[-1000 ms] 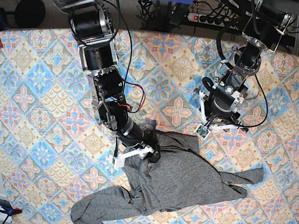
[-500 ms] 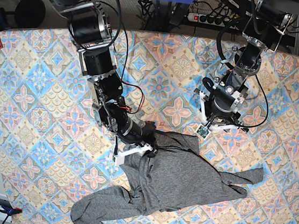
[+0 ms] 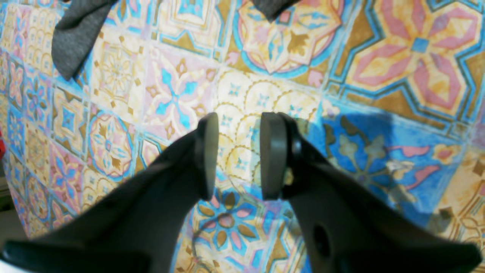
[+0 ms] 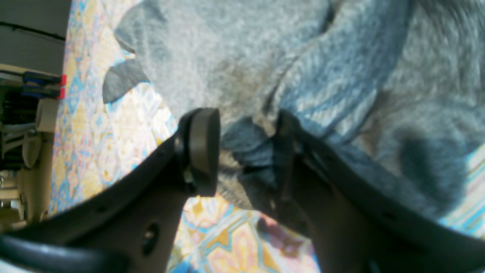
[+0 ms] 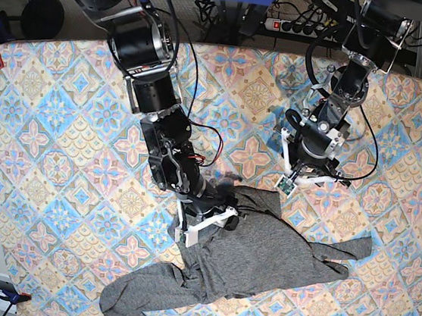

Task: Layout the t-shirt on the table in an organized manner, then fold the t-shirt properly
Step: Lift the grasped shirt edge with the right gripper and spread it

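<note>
The bench (image 5: 65,96) fills nearly the whole base view, draped in a cloth of diamond tiles in pastel blue, pink and cream with floral medallions. On its near half lies the t-shirt (image 5: 262,248), a heathered dark-grey long-sleeved knit, rumpled rather than spread: the body sits near the middle, one sleeve trails toward the front edge on the base view's left, and the other reaches out toward that view's right. The right arm (image 5: 155,113) comes down from the far edge on the base view's left and ends at the shirt's upper left edge. Its right end effector (image 5: 212,218) is just above the fabric there, still coming down; in the right wrist view the dark fingers (image 4: 201,151) stand apart with a bunched fold of grey knit beneath them. The left arm (image 5: 341,89) hangs over the far right part of the bench, just beyond the shirt's upper right corner. Its left end effector (image 3: 237,155) hovers over bare patterned cloth, pads (image 3: 273,155) parted with a narrow gap and nothing between them; two grey shirt edges show at the top of that wrist view.
</note>
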Robot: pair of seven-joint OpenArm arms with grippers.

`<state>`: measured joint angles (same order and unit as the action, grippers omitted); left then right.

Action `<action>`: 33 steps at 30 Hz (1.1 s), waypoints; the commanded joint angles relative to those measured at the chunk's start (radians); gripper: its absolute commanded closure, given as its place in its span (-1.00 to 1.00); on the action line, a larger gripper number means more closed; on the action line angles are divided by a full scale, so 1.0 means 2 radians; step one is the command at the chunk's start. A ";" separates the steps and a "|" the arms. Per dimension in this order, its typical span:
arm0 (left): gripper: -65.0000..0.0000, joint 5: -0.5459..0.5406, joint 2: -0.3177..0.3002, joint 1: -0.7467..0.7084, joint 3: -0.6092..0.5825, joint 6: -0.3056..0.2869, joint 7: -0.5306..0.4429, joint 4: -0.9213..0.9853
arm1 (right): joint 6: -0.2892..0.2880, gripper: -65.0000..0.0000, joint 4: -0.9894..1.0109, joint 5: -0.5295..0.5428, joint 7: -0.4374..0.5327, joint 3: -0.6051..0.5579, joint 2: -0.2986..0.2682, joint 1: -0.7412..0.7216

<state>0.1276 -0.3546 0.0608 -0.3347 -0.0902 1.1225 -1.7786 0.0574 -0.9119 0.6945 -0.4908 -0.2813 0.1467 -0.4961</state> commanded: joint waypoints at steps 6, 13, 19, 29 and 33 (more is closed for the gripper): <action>0.81 0.002 -0.016 -0.001 0.040 0.003 -0.041 -0.007 | -0.005 0.71 -0.009 0.003 0.008 0.001 0.005 -0.013; 1.00 -0.002 0.000 -0.009 0.183 0.003 -0.092 -0.010 | -0.005 1.00 -0.035 0.005 0.005 -0.028 0.005 0.004; 0.99 -0.043 0.000 -0.008 0.284 0.003 -0.111 -0.010 | -0.004 1.00 -0.125 0.005 -0.010 -0.098 0.005 0.045; 0.99 -0.080 0.000 -0.008 0.341 0.003 -0.111 -0.009 | -0.004 1.00 -0.230 0.005 -0.094 -0.199 0.005 0.098; 0.99 -0.080 0.000 -0.008 0.342 0.003 -0.111 -0.010 | -0.004 1.00 -0.239 0.005 -0.129 -0.251 0.005 0.096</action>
<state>-0.0349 -0.3405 0.0296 0.3416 -0.0902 0.9203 -1.7809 0.0620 -1.3712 0.6872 -0.7574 -0.7830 0.1417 -0.2916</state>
